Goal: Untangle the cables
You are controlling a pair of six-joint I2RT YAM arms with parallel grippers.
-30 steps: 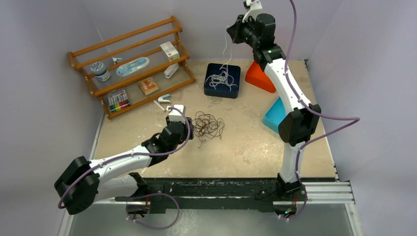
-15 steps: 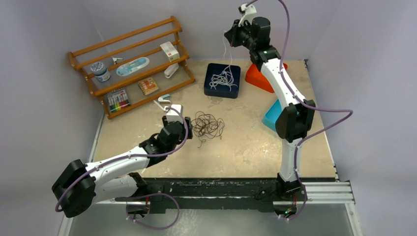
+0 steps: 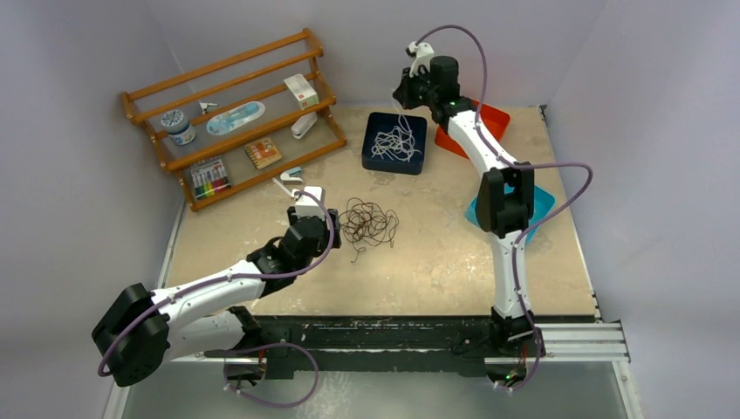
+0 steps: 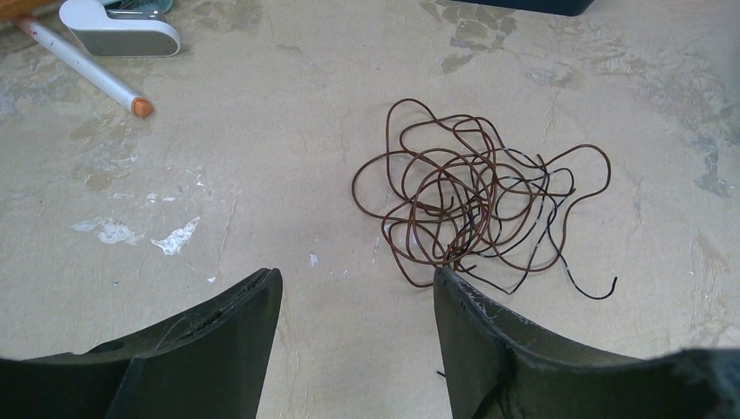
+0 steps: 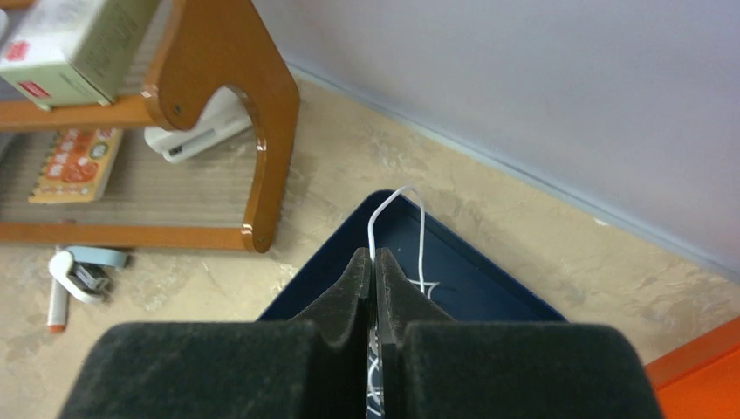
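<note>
A loose knot of brown and black cables (image 3: pixel 367 223) (image 4: pixel 476 206) lies on the table's middle. My left gripper (image 3: pixel 307 194) (image 4: pixel 356 284) stands open just left of and before it, nothing between its fingers. A white cable (image 3: pixel 394 140) lies piled in the dark blue tray (image 3: pixel 374 160) at the back. One strand of it (image 5: pixel 394 201) rises in a loop to my right gripper (image 3: pixel 404 89) (image 5: pixel 373 257), which is shut on it above the tray (image 5: pixel 489 279).
A wooden rack (image 3: pixel 234 113) with small items stands at the back left. A white stapler and a marker (image 4: pixel 87 61) lie near it. An orange tray (image 3: pixel 489 118) and a light blue tray (image 3: pixel 541 205) sit at the right.
My right gripper has come down and left toward the blue tray with the white strand, and more of that cable now rests in the tray. The left arm has scarcely moved.
</note>
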